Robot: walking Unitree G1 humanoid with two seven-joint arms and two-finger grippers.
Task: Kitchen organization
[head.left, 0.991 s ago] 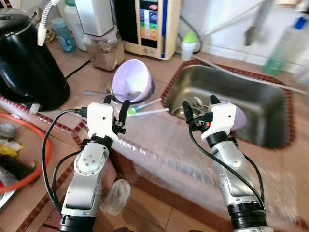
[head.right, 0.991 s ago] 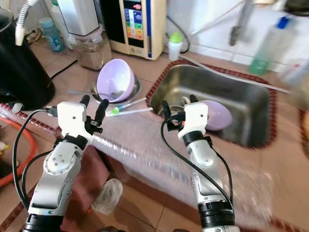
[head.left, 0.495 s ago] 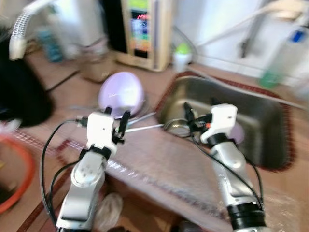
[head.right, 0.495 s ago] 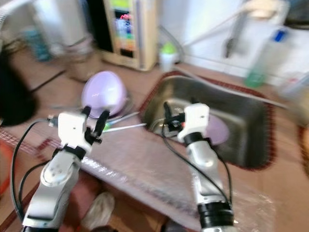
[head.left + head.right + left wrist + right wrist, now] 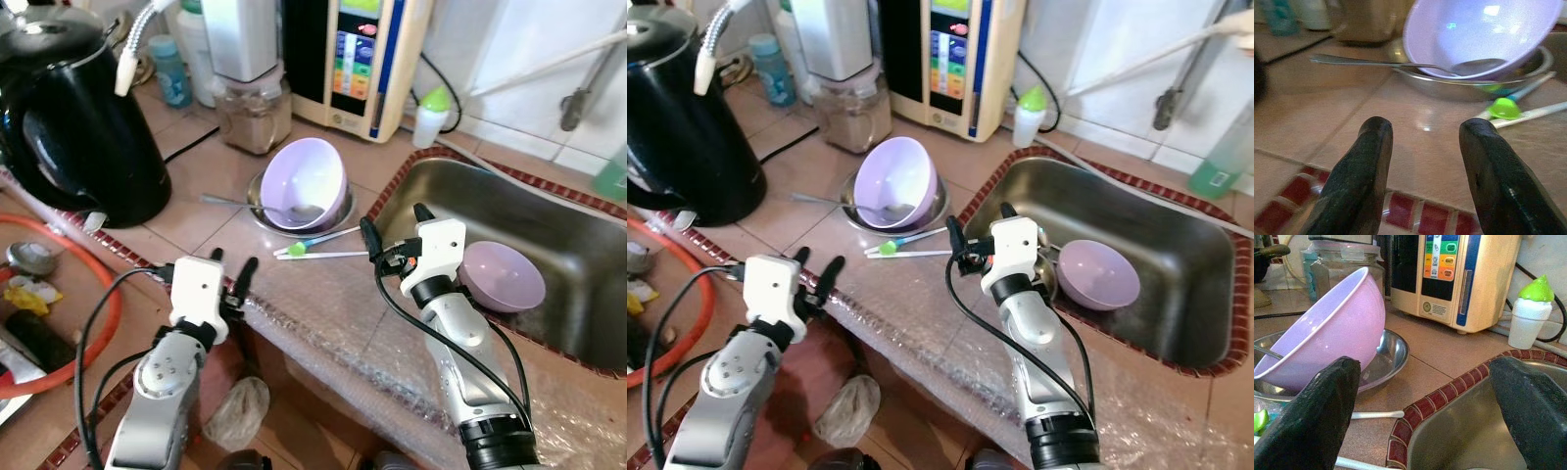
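We stand before a tiled bench (image 5: 196, 220) with a steel sink (image 5: 549, 225) sunk into it on our right. Our left hand (image 5: 228, 272) hovers at the near edge of the bench, its two black fingers (image 5: 1364, 171) spread apart and holding nothing. Our right hand (image 5: 389, 227) sits just at the near left corner of the sink, its fingers likewise wide apart and empty.

Ahead of both hands a lilac bowl (image 5: 306, 182) leans tilted inside a shallow steel dish (image 5: 931, 211), with a metal spoon (image 5: 235, 203) lying across the dish, its handle reaching out to the left over the tiles. Just in front of the dish, between it and our hands, lie thin white sticks (image 5: 328, 255), one with a green tip (image 5: 1504, 107); these lie closest to the right hand's fingers. A second lilac bowl (image 5: 502, 276) rests upright in the sink, just beside the right wrist.

Behind the tilted bowl stand a glass jar (image 5: 253, 113) with brownish contents, a cream appliance (image 5: 367, 59) with a coloured panel, and a small white bottle with a green cap (image 5: 432, 113) near the sink's far corner. A large black kettle (image 5: 78, 137) occupies the left of the bench, well apart from the left hand. An orange hoop (image 5: 103, 318) lies on the lower surface at far left. Clear bubble wrap (image 5: 333, 338) covers the near edge of the bench under our arms.
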